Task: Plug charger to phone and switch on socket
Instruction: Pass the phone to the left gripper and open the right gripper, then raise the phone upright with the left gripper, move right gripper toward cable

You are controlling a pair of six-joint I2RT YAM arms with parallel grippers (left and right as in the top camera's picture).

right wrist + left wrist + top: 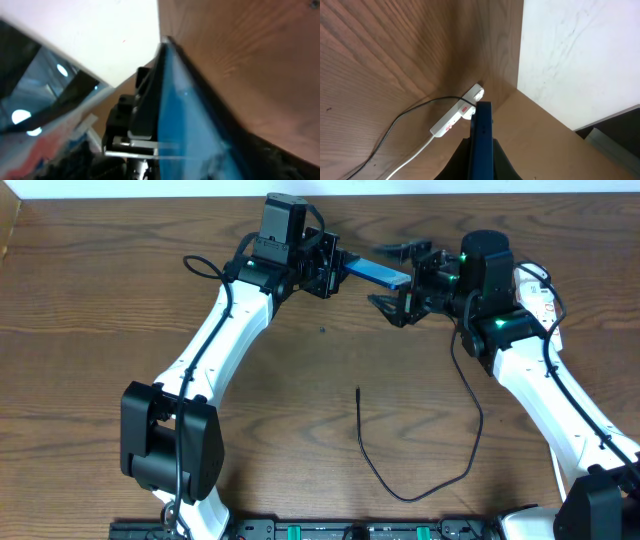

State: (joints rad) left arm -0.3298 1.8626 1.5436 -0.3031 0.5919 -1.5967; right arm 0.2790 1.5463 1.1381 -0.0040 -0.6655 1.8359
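A: Phone [378, 272]: slim, glossy blue slab. Left gripper [338, 266] clamps one end, clear of the wood-grain surface [300, 380].
B: Right gripper [392, 278] faces it, jaws wide around the free end. Thin black charger [400, 496] curls on the surface.

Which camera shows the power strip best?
The left wrist view: the socket lies nearly whole, red marks showing. Overhead, most of it shows beside the right arm; the right wrist view shows nothing clear of it.
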